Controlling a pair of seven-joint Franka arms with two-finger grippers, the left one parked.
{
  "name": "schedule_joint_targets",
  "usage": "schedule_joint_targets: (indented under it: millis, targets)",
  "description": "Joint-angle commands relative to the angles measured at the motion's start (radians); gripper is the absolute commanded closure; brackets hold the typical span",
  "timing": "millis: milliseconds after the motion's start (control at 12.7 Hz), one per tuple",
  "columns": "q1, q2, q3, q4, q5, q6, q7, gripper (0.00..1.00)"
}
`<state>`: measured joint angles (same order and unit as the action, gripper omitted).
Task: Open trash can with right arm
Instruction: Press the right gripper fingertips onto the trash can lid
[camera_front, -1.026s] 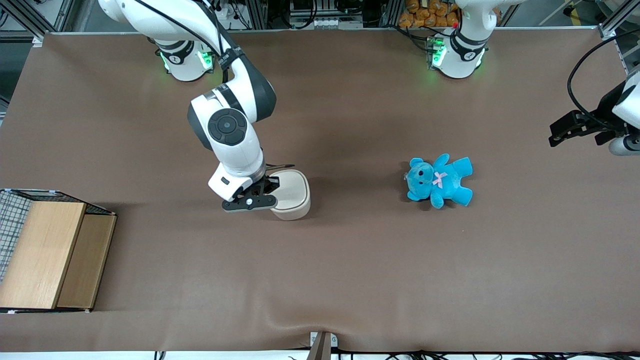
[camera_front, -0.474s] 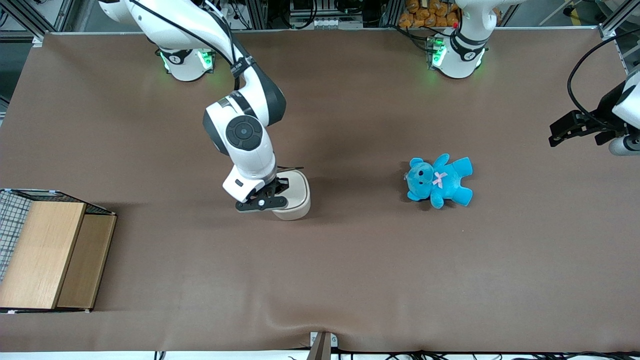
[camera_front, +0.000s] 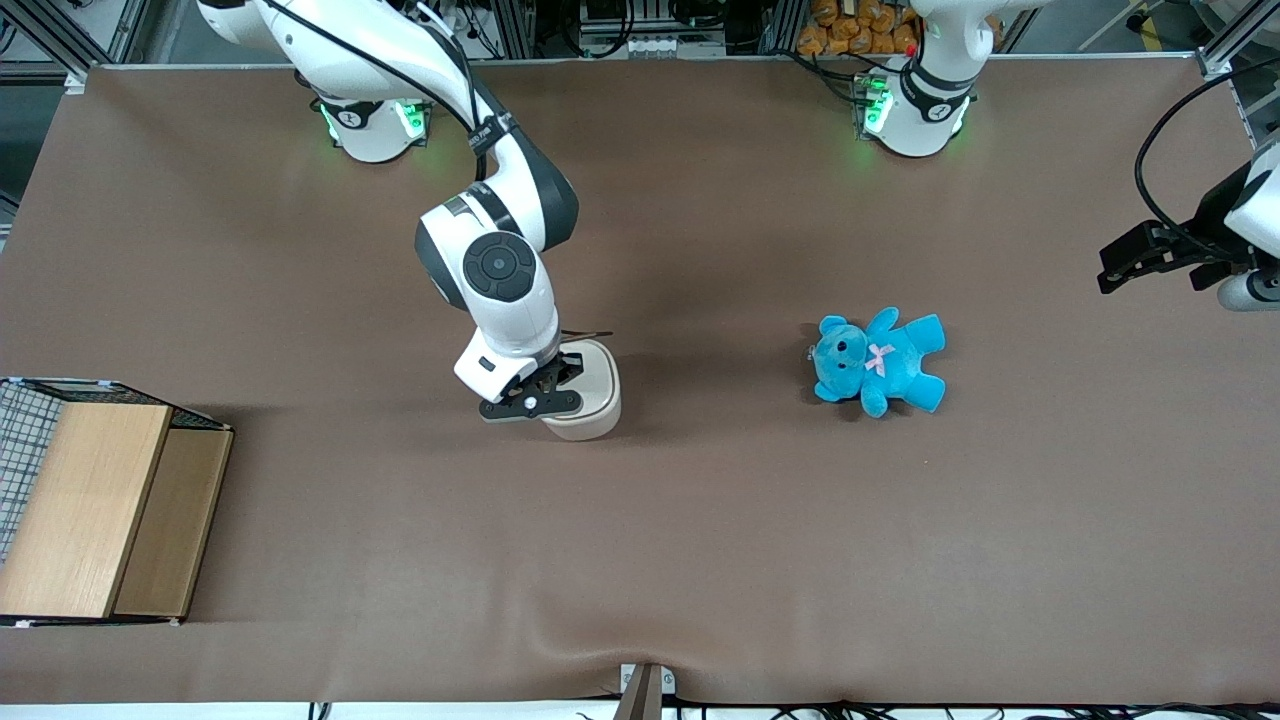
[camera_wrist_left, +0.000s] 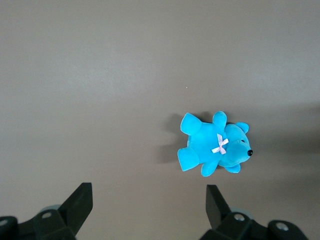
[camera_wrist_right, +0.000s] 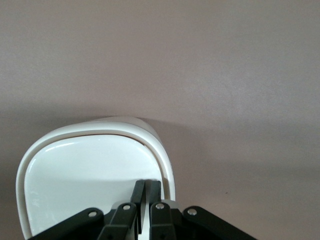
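The cream-white trash can (camera_front: 592, 398) stands on the brown table near the middle, its flat lid down. My right arm's black gripper (camera_front: 558, 377) hangs over the lid's edge on the working arm's side, and the wrist hides part of the can. In the right wrist view the two fingers (camera_wrist_right: 140, 189) are pressed together, their tips just above the glossy lid of the trash can (camera_wrist_right: 85, 170), close to its rim. The gripper (camera_wrist_right: 148, 187) holds nothing.
A blue teddy bear (camera_front: 878, 362) lies toward the parked arm's end of the table; it also shows in the left wrist view (camera_wrist_left: 215, 147). A wooden box (camera_front: 90, 510) with a wire mesh basket (camera_front: 20, 440) sits at the working arm's end.
The right arm has shifted sideways toward the parked arm's end, bringing the gripper farther over the trash can lid. The can and the bear have not moved.
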<state>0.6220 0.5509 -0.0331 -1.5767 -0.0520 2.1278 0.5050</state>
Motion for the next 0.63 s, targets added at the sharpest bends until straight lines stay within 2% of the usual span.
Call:
schedule_joint_targets:
  millis: [0,395,474,553]
  targets:
    - [0.008,0.010,-0.004,-0.002,-0.009,0.003,0.024,0.90]
    - [0.010,0.032,-0.005,-0.002,-0.014,0.023,0.024,0.90]
    - [0.010,0.030,-0.005,0.000,-0.014,0.017,0.023,0.85]
    - [0.010,0.020,-0.005,0.007,-0.011,0.008,0.021,0.62]
